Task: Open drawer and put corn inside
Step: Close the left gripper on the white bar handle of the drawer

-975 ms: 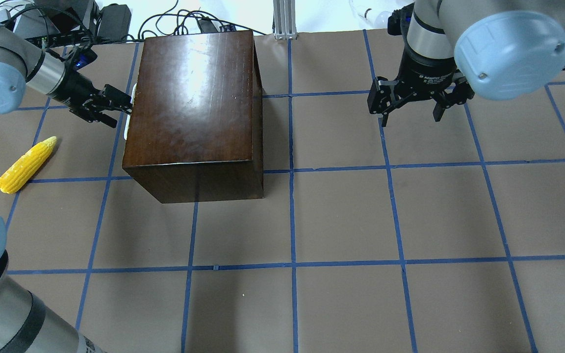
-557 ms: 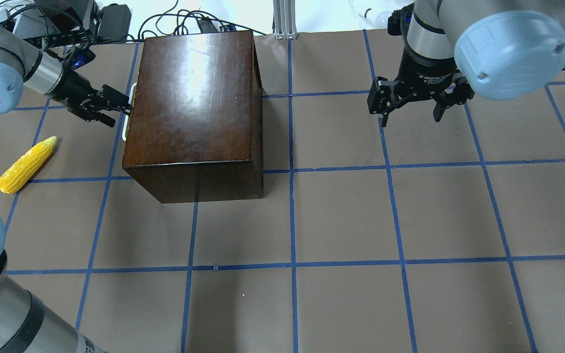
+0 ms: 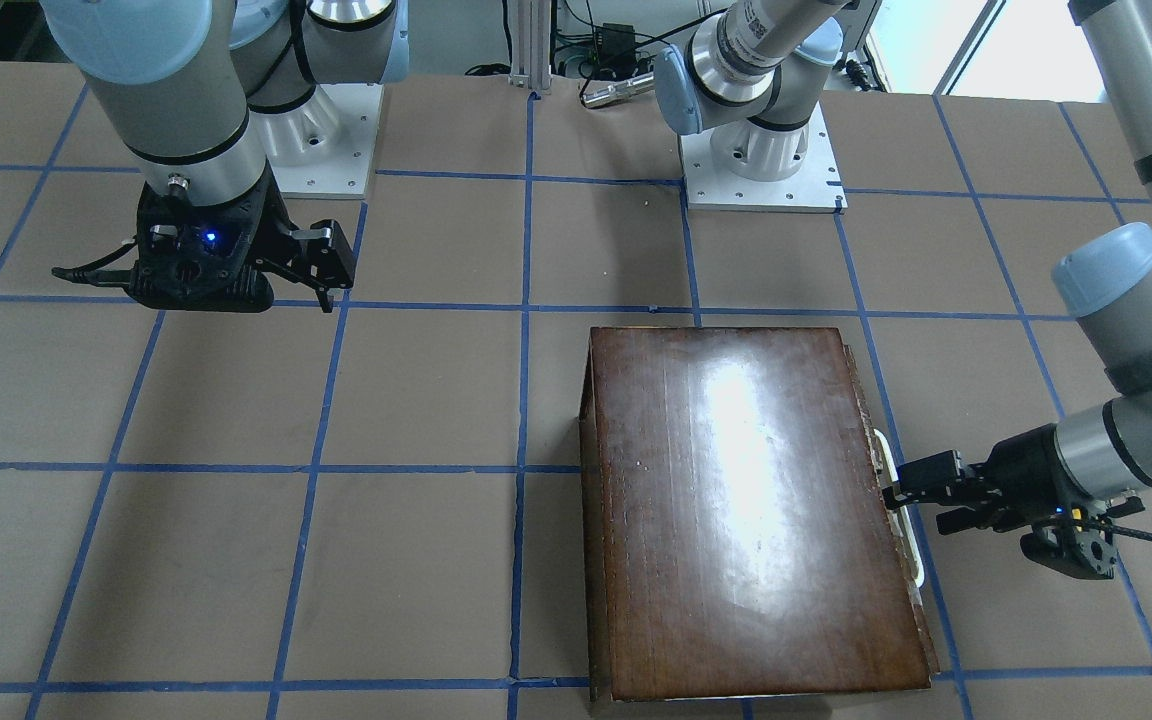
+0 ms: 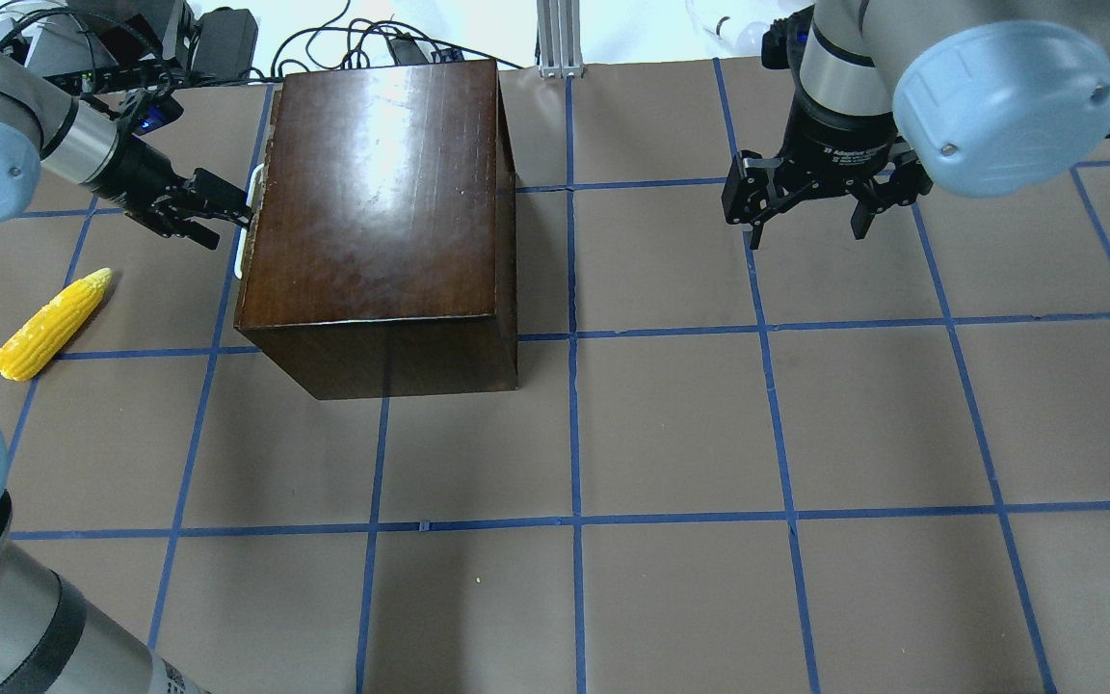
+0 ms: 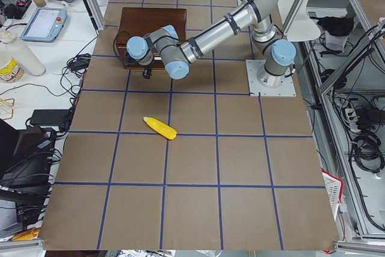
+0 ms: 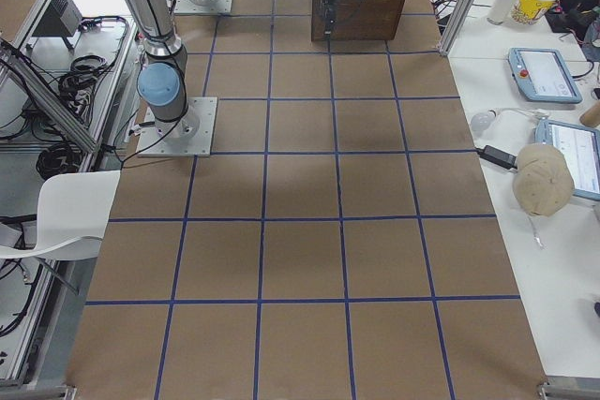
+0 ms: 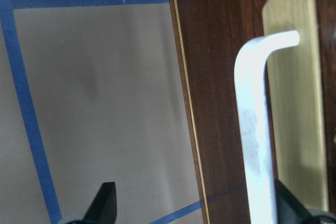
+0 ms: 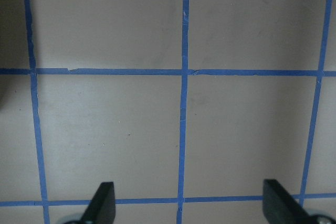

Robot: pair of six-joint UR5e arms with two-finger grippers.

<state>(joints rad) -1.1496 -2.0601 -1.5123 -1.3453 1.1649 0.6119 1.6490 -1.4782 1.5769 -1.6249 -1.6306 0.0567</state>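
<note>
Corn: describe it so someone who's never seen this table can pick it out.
Start at the dark-brown wooden box on the taped-grid table. Go past its white handle, where the left end effector is, toward the robot. The corn lies alone there: the only bright yellow, tapered thing on the mat.

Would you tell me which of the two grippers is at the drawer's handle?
The left gripper, at the whitish handle; the right gripper hangs over the table, apart from the box.

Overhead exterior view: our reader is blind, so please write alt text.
The left claw is at the whitish handle of a dark-brown wooden box. Yellow corn lies on the table nearby; the right claw hangs open, apart.
</note>
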